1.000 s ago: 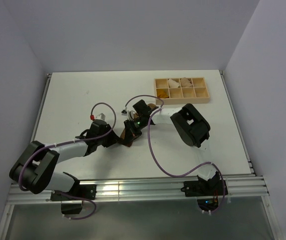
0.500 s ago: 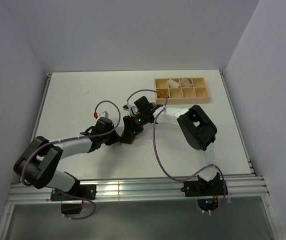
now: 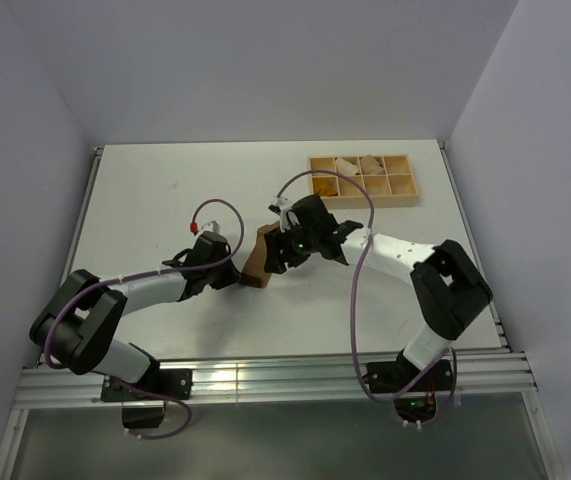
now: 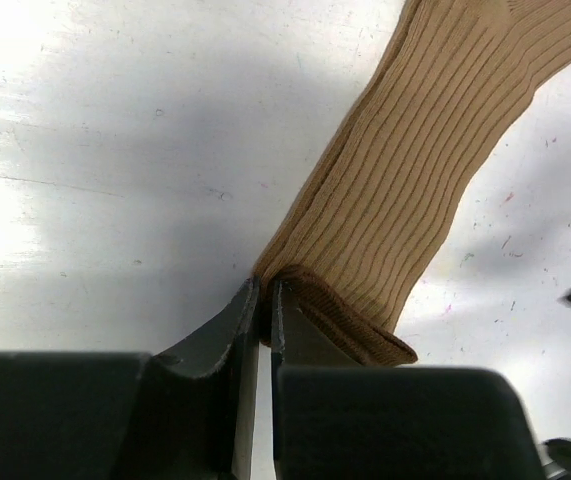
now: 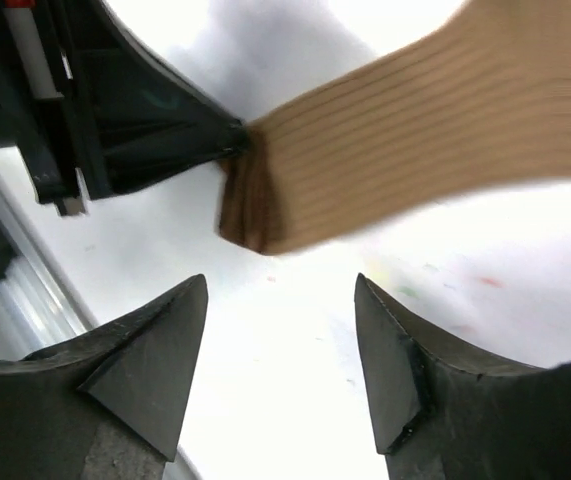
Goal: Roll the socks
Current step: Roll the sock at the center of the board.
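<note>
Sock: 1 tan-brown ribbed fabric sock lies near the middle of the white table, between the 2 grippers. Its darker brown cuff end points toward the left arm, and its length runs away toward the far right.

Left gripper: the left gripper sits low at the table surface with its fingers pressed together on the edge of the sock's cuff. The left wrist view shows the fabric caught in the narrow slit between the 2 black fingers, with the cuff rim bunched just beside them.

Right gripper: the right gripper hangs over the cuff end of the sock with its fingers spread wide. Nothing is between them, and bare table shows in the gap.

Gripper relation: the 2 grippers are close together, facing each other across the cuff. The right wrist view shows the left gripper's tip at the sock's corner.

Tray: a light wooden tray with 8 compartments stands at the far right of the table, well apart from the sock.

Tray contents: 2 pale rolled bundles fill the 2 middle compartments of the far row. A mustard-coloured item sits in the near-left compartment, too small to identify.
</note>
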Robot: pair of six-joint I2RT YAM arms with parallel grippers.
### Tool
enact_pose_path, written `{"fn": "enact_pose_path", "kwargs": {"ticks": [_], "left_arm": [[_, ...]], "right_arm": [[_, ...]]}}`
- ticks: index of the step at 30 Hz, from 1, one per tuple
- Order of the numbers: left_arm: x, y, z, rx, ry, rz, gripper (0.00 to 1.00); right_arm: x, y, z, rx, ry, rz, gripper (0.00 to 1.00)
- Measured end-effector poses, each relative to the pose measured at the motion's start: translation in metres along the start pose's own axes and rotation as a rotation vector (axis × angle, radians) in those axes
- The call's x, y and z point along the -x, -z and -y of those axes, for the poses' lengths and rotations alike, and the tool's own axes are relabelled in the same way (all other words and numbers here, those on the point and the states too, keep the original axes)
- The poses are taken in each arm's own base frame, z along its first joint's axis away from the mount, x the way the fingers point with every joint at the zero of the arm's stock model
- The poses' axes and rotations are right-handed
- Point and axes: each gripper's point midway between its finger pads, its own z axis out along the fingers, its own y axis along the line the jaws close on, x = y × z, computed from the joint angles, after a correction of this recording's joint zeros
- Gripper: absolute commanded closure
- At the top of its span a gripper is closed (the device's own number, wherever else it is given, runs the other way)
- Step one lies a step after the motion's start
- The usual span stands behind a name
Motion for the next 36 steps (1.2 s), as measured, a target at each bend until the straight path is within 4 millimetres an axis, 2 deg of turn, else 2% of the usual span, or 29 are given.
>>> {"fn": "enact_pose_path", "kwargs": {"ticks": [6, 11, 19, 22, 26, 31, 36], "left_arm": [[0.0, 0.0, 0.0, 0.005, -0.007, -0.004, 0.92], [0.0, 0.001, 0.0, 0.012, -0.016, -0.01, 0.92], [0.0, 0.002, -0.001, 0.027, -0.034, -0.024, 0.92], [0.0, 0.001, -0.001, 0.033, -0.039, -0.031, 0.91], [0.0, 0.002, 0.0, 0.038, -0.052, -0.039, 0.92], [0.0, 0.003, 0.0, 0.045, -0.063, -0.049, 0.92], [0.0, 0.003, -0.001, 0.05, -0.078, -0.055, 0.92]], "right_arm": [[-0.005, 0.029, 0.008, -0.122, 0.116, 0.127, 0.3], [-0.01, 0.04, 0.005, -0.221, 0.274, 0.216, 0.29], [-0.017, 0.026, -0.036, -0.284, 0.562, 0.255, 0.32], [-0.019, 0.02, -0.045, -0.311, 0.639, 0.263, 0.36], [-0.025, 0.007, -0.048, -0.355, 0.722, 0.25, 0.37], [-0.044, -0.015, -0.051, -0.42, 0.863, 0.201, 0.37], [-0.054, -0.031, -0.057, -0.474, 0.984, 0.184, 0.37]]}}
